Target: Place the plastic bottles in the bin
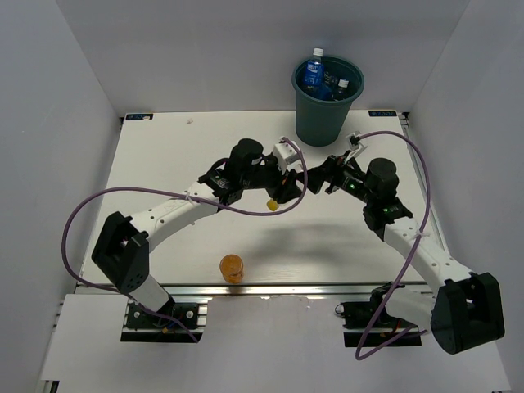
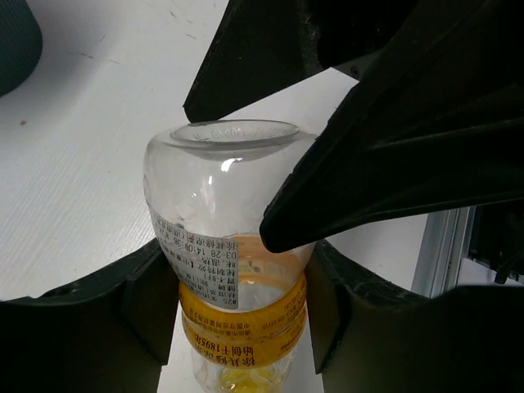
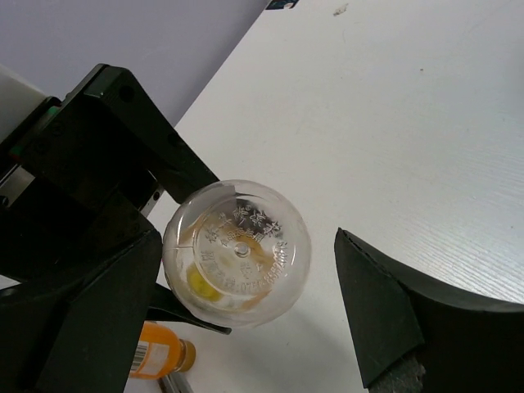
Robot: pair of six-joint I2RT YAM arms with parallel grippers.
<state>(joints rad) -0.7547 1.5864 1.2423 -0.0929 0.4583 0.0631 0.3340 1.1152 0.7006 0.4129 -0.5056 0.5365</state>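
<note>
My left gripper (image 1: 288,187) is shut on the clear bottle with the orange-yellow end (image 1: 273,202), held above the table in the middle. In the left wrist view the bottle (image 2: 225,205) sits between my fingers (image 2: 147,307), its orange label band low. My right gripper (image 1: 315,176) is open, its jaws on either side of the bottle's clear base (image 3: 237,254); one finger is next to it, the other finger (image 3: 385,319) stands apart. An orange bottle (image 1: 232,268) lies near the front edge. The teal bin (image 1: 321,123) stands at the back and holds blue-labelled bottles (image 1: 313,75).
White walls close in the table on the left, back and right. The metal rail (image 1: 270,288) runs along the front edge close to the orange bottle, which also shows in the right wrist view (image 3: 155,352). Purple cables loop off both arms.
</note>
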